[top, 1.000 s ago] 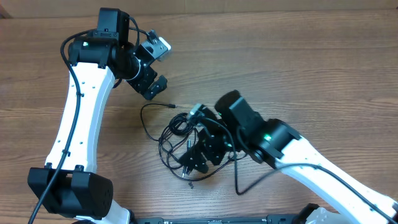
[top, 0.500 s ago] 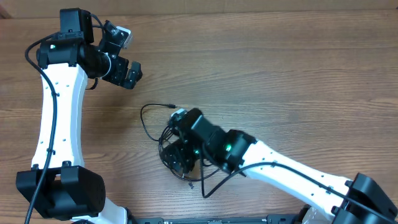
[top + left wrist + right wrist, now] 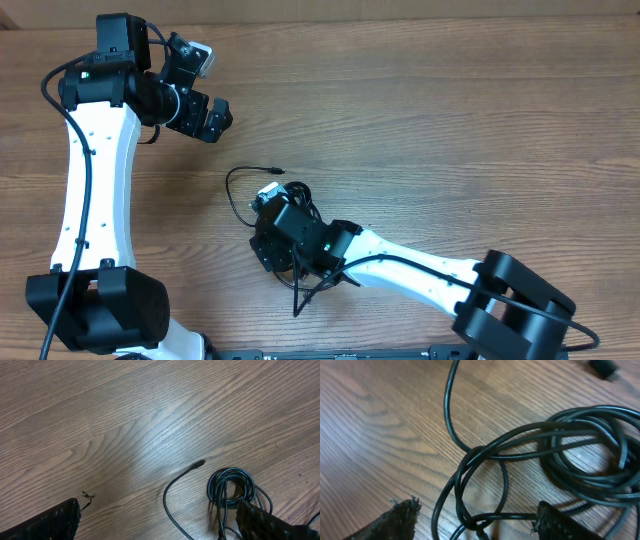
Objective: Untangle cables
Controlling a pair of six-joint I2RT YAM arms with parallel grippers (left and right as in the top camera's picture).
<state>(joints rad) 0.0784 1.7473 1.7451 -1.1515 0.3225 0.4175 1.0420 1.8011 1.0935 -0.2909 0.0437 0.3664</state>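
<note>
A tangled bundle of black cables (image 3: 240,214) lies mid-table, with one loose plug end (image 3: 275,171) pointing right. My right gripper (image 3: 272,246) is down over the bundle's left side and hides much of it. In the right wrist view it (image 3: 477,527) is open, its fingertips (image 3: 390,522) straddling a crossing of strands (image 3: 485,519); the coil (image 3: 590,455) lies to the right. My left gripper (image 3: 207,117) is open and empty, high at the far left. Its view shows the plug end (image 3: 199,464) and coil (image 3: 232,485) below it.
The table is bare brown wood (image 3: 450,100). A small dark thread sticks out from the left gripper's left fingertip. A cable strand trails toward the front edge (image 3: 300,300) under the right arm.
My right gripper has moved left and down onto the cable bundle. My left arm swung left and away within the last second and has since stayed still.
</note>
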